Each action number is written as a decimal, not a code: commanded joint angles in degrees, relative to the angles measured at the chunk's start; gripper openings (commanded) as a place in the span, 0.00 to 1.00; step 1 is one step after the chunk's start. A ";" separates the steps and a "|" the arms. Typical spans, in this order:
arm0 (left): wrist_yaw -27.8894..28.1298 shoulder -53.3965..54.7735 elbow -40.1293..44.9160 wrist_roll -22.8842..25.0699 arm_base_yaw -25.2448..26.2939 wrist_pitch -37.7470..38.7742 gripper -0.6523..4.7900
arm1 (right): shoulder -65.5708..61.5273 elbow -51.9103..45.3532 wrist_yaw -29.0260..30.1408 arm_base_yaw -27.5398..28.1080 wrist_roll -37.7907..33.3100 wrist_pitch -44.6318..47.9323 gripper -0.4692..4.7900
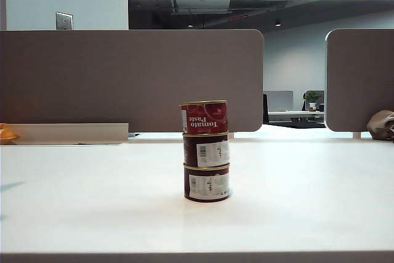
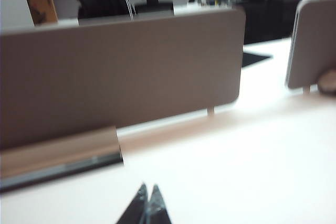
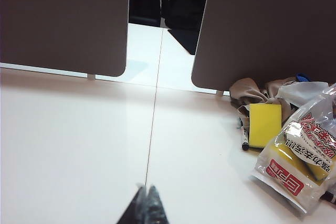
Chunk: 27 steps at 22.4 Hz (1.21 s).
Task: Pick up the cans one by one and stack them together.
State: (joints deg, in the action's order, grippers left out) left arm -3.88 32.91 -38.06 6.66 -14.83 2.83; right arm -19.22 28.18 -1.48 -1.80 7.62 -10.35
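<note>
The three cans (image 1: 205,151) stand in one tower in the middle of the exterior view on my white surface (image 1: 92,201), the red tomato paste can (image 1: 204,117) on top of two dark ones, so I think my job looks done. My left tool (image 2: 148,192) and my right tool (image 3: 146,192) are both pinched shut with nothing in them, low in their wrist views, and no can shows there. These cans look hard, smooth and a bit heavy, so I would squeeze one around its round side, below the gold rim.
</note>
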 commanded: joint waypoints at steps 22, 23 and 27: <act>0.00 -29.64 33.57 0.22 -0.07 -0.22 0.11 | 19.08 -21.68 0.11 -0.07 0.11 6.88 0.09; 0.00 -30.91 34.62 0.22 -0.07 -0.13 0.11 | 19.08 -22.64 0.13 -0.09 0.11 7.96 0.09; 0.00 -32.59 37.42 0.24 -0.09 -0.13 0.11 | 19.10 -25.35 0.13 -0.09 0.11 8.17 0.09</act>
State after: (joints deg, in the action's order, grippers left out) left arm -3.88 0.23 -1.17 6.66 -14.85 3.64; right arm -0.16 3.25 -1.39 -1.85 7.62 -3.27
